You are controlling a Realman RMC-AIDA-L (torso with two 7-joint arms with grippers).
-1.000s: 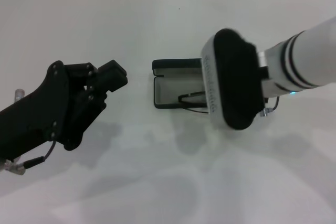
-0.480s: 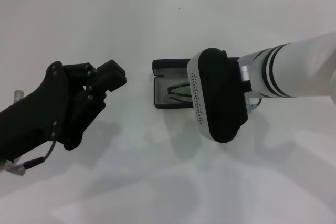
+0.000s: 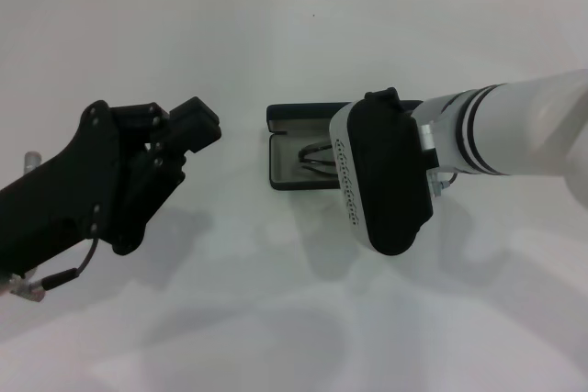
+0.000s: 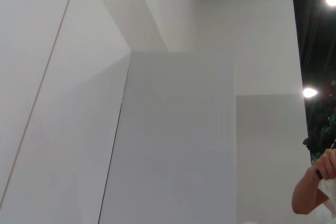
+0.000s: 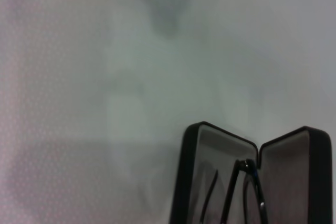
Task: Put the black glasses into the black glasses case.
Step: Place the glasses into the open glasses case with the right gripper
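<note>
My right gripper point(image 3: 381, 176) hangs over the open black glasses case point(image 3: 296, 161) near the table's point(image 3: 276, 319) far edge; its fingers I cannot tell. The black glasses point(image 5: 244, 192) stand inside, tilted. If released so, a temple may catch the rim. The left gripper point(image 3: 188, 130), fingers together, waits beside.

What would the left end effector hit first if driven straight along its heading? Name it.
Nothing on the table: the left end effector points slightly upward across the table. It is well above the case, so it would pass over.
</note>
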